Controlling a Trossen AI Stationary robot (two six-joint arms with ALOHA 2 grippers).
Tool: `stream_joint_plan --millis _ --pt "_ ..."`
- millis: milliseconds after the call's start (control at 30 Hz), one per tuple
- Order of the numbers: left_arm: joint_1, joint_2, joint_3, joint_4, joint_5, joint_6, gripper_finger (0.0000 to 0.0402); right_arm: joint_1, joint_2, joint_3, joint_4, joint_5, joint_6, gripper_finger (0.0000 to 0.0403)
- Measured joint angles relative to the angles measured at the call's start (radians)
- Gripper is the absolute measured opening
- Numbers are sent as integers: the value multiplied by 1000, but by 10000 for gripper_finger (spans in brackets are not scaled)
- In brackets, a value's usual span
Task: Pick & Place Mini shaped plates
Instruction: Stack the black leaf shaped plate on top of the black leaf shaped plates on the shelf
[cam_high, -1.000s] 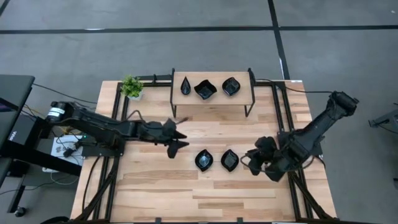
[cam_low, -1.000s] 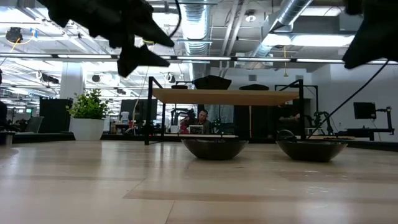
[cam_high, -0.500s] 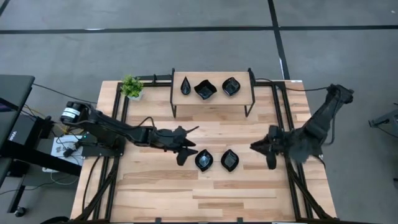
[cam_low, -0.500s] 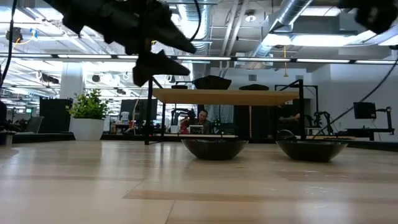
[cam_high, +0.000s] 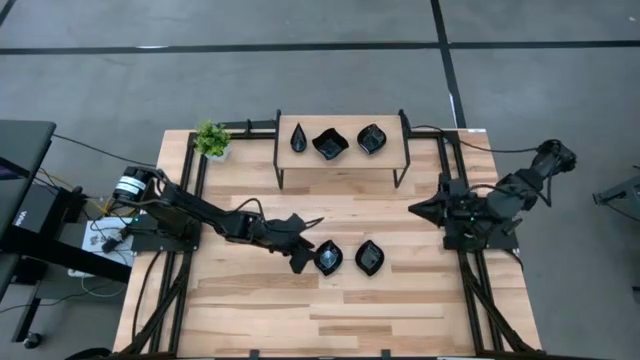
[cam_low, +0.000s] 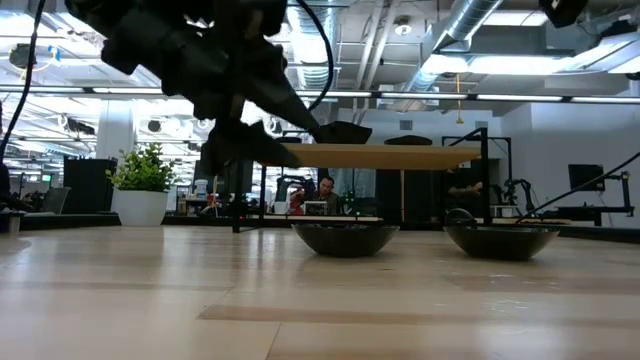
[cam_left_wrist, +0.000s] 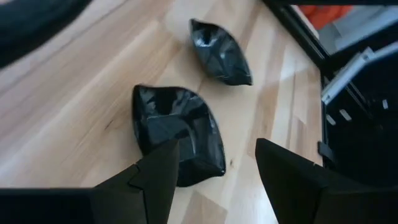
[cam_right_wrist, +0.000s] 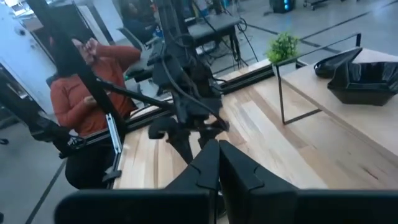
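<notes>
Mini shaped plates: two on table (cam_high: 250, 300), three on shelf (cam_high: 395, 160). My left gripper (cam_left_wrist: 214, 165) spread over nearer plate (cam_left_wrist: 177, 140). Glossy, rigid, likely slippery; I'd pinch rim. Right gripper (cam_right_wrist: 219, 163) pressed together, empty.

Open-plan robotics lab: exposed ceiling ducts (cam_low: 470, 25), desks, concrete floor (cam_high: 300, 80).

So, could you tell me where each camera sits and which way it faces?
High: overhead, straight down; both arms, left gripper, right gripper.
Low: tabletop level, facing the room; left arm above.
Left wrist: past open fingers onto a wavy-edged plate.
Right wrist: past shut fingers across the table.
Shared: raised shelf, high and low.
</notes>
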Motion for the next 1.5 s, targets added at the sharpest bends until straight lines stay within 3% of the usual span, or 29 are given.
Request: stream_joint_plan --millis 433,700,900,1067,1500 --pt "21 62 0 -44 -3 -289 214 2 10 -99 81 30 65 23" --pt "40 62 7 -118 8 -293 214 3 -12 -101 69 30 65 22" --pt "53 68 86 -148 9 -248 214 2 -39 -101 71 36 56 19" --pt "65 132 143 -244 5 -234 214 1 -79 -101 50 32 57 21" --pt "118 202 197 -292 57 -290 214 2 -127 -100 7 30 -2 22"
